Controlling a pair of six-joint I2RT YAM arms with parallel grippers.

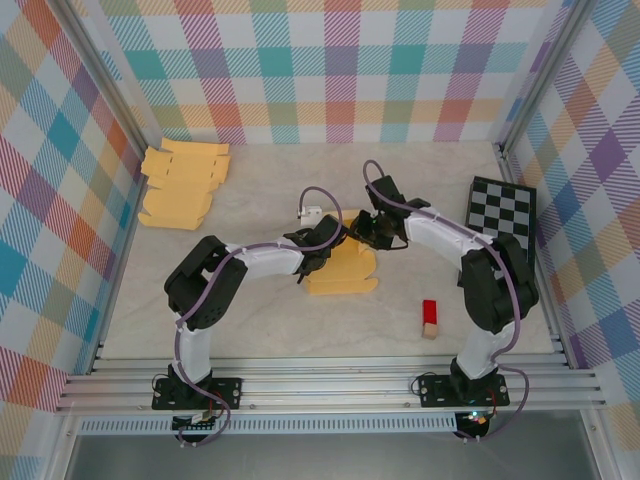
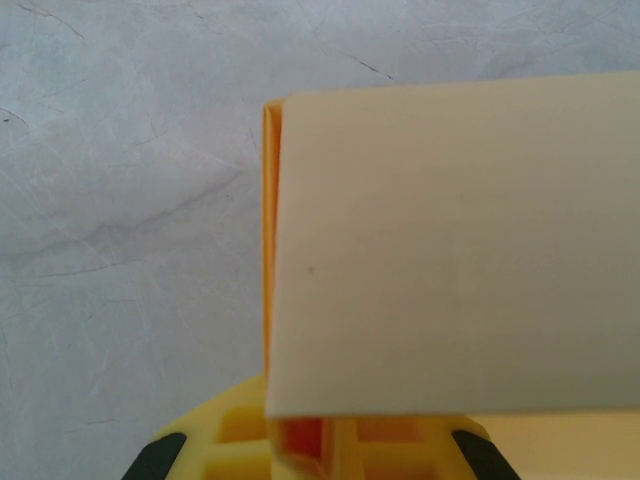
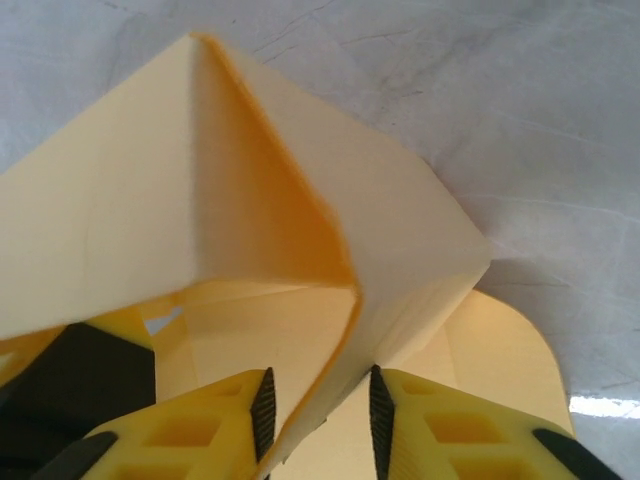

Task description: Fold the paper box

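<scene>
The yellow paper box (image 1: 345, 272) lies partly folded at the table's centre, with both grippers meeting at its far end. My left gripper (image 1: 325, 240) comes in from the left. In the left wrist view a pale panel of the box (image 2: 450, 250) covers the fingers, and the left gripper (image 2: 322, 445) is shut on an orange edge of the box. My right gripper (image 1: 366, 228) reaches in from the right. In the right wrist view a raised wall of the box (image 3: 100, 220) slants between the pads of the right gripper (image 3: 318, 400), which stand apart around it.
Several flat yellow box blanks (image 1: 185, 185) are stacked at the back left. A black and white checkerboard (image 1: 500, 208) lies at the right. A small red and wood block (image 1: 429, 318) sits on the table in front of the right arm. Plaid walls enclose the table.
</scene>
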